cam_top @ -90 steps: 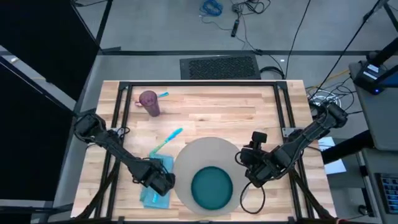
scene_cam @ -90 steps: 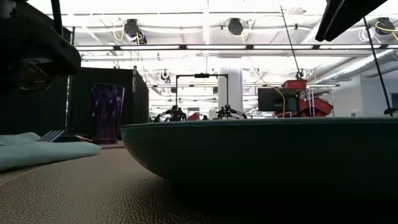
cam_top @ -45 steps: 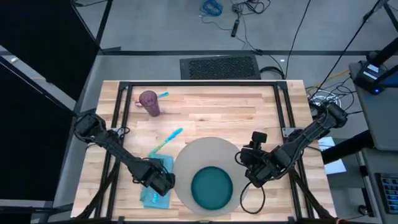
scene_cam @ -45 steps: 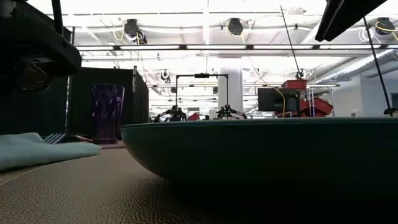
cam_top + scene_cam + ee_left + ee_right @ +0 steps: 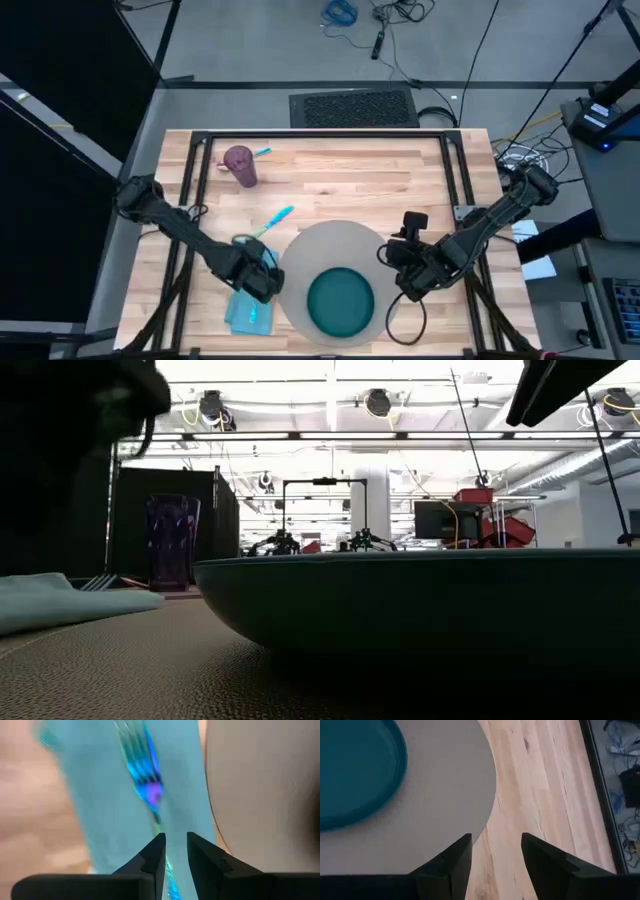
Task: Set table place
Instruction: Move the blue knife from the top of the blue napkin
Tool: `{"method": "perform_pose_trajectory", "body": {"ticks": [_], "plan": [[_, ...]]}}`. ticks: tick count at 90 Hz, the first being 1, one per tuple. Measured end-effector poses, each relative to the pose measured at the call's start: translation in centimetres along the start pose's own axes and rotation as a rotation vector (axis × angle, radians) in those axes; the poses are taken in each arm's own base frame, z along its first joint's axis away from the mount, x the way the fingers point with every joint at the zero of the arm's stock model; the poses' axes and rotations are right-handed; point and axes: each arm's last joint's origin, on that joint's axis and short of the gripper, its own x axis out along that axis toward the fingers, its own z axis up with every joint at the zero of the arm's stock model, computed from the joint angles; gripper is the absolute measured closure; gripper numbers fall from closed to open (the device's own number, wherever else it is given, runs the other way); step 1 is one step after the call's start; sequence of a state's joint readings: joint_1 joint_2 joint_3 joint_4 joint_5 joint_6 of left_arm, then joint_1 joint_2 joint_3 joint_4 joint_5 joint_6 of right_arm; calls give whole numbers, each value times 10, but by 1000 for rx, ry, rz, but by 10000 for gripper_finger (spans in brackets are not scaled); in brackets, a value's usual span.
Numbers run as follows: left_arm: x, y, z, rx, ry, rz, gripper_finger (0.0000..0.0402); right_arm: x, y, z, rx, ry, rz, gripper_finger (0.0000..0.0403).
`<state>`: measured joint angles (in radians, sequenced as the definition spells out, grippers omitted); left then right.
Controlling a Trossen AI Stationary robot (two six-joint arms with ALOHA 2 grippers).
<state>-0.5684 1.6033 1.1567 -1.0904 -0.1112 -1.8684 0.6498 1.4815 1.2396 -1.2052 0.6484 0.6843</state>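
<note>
The grey round placemat (image 5: 330,262) is lying in the lower middle of the high view, on the light wooden table (image 5: 350,185), near the table's front edge. A dark teal plate (image 5: 340,302) is sitting on the lower half of the mat; in the low view its rim (image 5: 420,595) is filling most of the frame, resting on the mat's woven surface (image 5: 150,670).

Just beside the mat's left edge, a light blue napkin (image 5: 247,305) is lying on the wood. The left gripper (image 5: 262,278) is hanging over the napkin's upper end, close to the mat's rim. In the left wrist view its fingertips (image 5: 175,851) are standing a narrow slit apart, straddling the handle of an iridescent fork (image 5: 145,780) that is lying along the napkin (image 5: 100,795); whether the pads are actually pressing the handle cannot be told.

A teal-handled utensil (image 5: 270,224) is lying slantwise on the table above the napkin, upper left of the mat. Farther toward the upper left, a purple tumbler (image 5: 240,165) is standing with a small teal item (image 5: 261,152) beside it; the low view shows the tumbler (image 5: 172,542) upright at the left.

The right gripper (image 5: 395,262) is hovering at the mat's right edge, its fingers (image 5: 452,862) spread apart with nothing between them, above the mat's rim (image 5: 470,795) and bare wood.

No brand, label or writing can be read anywhere.
</note>
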Motion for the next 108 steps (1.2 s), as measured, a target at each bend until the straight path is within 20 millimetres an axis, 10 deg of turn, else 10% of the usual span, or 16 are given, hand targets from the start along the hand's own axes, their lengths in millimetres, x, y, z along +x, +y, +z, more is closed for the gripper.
{"method": "perform_pose_trajectory", "body": {"ticks": [25,45,72,108], "plan": [[-71,34,22,90,-244,-103,338,0,1,1,27,2,21,245],[-76,43,20,115,-259,-88,338,-2,9,2,100,8,112,245],[-55,25,24,460,-388,9,338,17,-10,23,75,-26,72,245],[32,29,77,597,-76,219,338,72,-84,71,114,-90,185,268]]}}
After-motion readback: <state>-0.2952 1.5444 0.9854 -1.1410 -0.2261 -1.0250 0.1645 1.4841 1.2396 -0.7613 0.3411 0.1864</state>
